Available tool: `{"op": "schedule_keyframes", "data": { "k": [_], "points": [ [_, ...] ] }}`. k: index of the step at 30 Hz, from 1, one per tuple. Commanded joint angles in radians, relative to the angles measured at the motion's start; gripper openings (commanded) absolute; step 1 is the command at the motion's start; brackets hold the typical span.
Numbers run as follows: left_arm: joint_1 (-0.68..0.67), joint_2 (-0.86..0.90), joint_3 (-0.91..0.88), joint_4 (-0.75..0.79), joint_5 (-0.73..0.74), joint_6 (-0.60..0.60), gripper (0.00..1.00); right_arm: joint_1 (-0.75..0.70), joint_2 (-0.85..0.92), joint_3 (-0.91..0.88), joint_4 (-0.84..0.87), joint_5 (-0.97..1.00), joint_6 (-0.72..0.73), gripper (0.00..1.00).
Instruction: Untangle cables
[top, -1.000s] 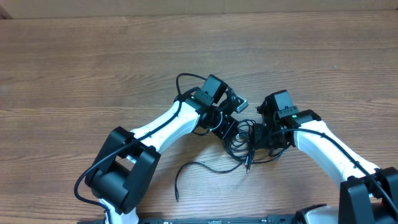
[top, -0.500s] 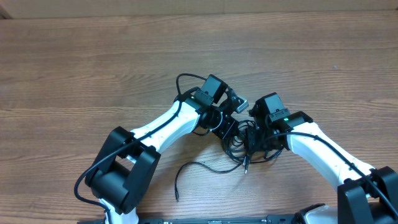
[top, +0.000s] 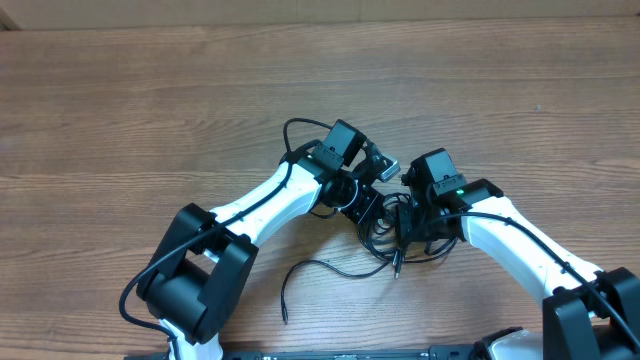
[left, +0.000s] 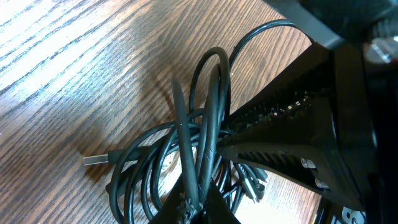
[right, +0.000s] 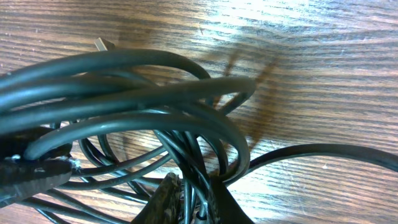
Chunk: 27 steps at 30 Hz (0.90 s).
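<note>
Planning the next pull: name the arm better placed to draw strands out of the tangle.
Right, probably. The left gripper pinches the cables like an anchor; the right gripper has strands between its jaws, with wooden table beyond it to pull toward.

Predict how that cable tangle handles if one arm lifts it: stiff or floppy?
Probably floppy: the cables are thin cords lying in loose loops, so they should sag. Likely comes up as one clump, since strands cross and thread through each other in both wrist views. The loose tail would probably drag behind.
</note>
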Motion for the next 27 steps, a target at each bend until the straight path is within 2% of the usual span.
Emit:
{"op": "schedule_keyframes", "data": {
  "k": [1,7,11,22,24,27],
  "points": [
    [-0.005,0.006,-0.012,0.003,0.029,0.018,0.04,0.008,0.000,-0.008,0.005,0.016,-0.005,0.14],
    [-0.005,0.006,-0.012,0.003,0.029,0.018,0.04,0.008,0.000,-0.050,0.030,0.015,-0.005,0.13],
    [-0.005,0.006,-0.012,0.003,0.026,0.018,0.04,0.008,0.000,-0.066,0.051,0.014,0.002,0.04],
    [0.000,0.006,-0.012,-0.013,-0.028,0.018,0.04,0.007,0.000,-0.066,0.057,0.012,0.060,0.04],
    [0.009,0.006,-0.012,-0.018,-0.053,0.013,0.04,0.006,0.000,-0.066,0.032,0.066,0.099,0.04],
    [0.033,0.006,-0.012,-0.029,-0.080,-0.013,0.04,0.006,0.000,-0.066,-0.027,0.237,0.232,0.04]
  ]
}}
